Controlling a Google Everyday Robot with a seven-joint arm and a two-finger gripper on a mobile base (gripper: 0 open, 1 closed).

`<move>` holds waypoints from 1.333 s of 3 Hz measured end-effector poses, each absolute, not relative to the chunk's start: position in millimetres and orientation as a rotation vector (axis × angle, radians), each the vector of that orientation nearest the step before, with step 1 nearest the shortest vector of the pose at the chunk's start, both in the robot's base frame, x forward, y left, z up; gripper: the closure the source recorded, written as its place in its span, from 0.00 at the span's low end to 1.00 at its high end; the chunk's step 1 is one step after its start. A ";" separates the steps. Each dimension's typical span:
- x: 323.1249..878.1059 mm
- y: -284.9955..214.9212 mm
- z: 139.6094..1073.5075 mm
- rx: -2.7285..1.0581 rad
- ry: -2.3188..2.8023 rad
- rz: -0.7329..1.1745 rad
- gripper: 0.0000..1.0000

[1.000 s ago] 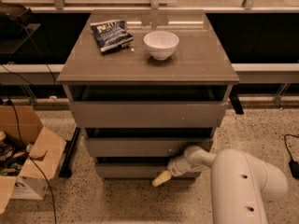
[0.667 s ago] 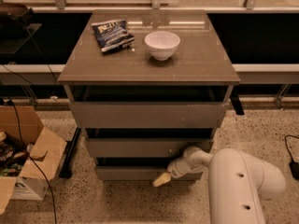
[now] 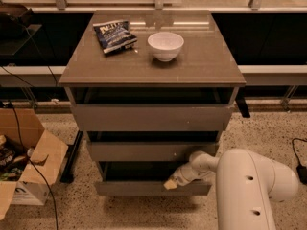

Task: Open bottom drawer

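The bottom drawer [image 3: 139, 188] is the lowest, narrowest grey-brown front of the three-drawer cabinet. It stands pulled out a little, with a dark gap above its top edge. My gripper [image 3: 171, 183] sits at the top edge of that front, right of its middle, its pale tip touching or hooked over the edge. My white arm [image 3: 249, 190] comes in from the lower right and leaves the drawer's right end in view. The middle drawer [image 3: 148, 151] and the top drawer [image 3: 151, 117] sit above it.
On the cabinet top [image 3: 206, 61] stand a white bowl [image 3: 165, 45] and a dark snack bag [image 3: 114, 36]. An open cardboard box [image 3: 24, 162] stands on the speckled floor at the left, with cables near it. A black cable [image 3: 300, 157] lies at the right.
The view has drawn no closer to the cabinet. The gripper stays at the bottom drawer's top edge, and the drawer looks slightly further out.
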State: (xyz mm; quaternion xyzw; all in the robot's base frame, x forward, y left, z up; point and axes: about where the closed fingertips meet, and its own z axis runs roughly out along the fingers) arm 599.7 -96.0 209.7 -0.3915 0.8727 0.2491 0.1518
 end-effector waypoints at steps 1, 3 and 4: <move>557.2 -84.0 205.2 -1.118 2.563 0.884 0.60; 555.5 -83.2 205.6 -1.120 2.566 0.898 0.06; 555.5 -83.2 205.6 -1.120 2.566 0.898 0.00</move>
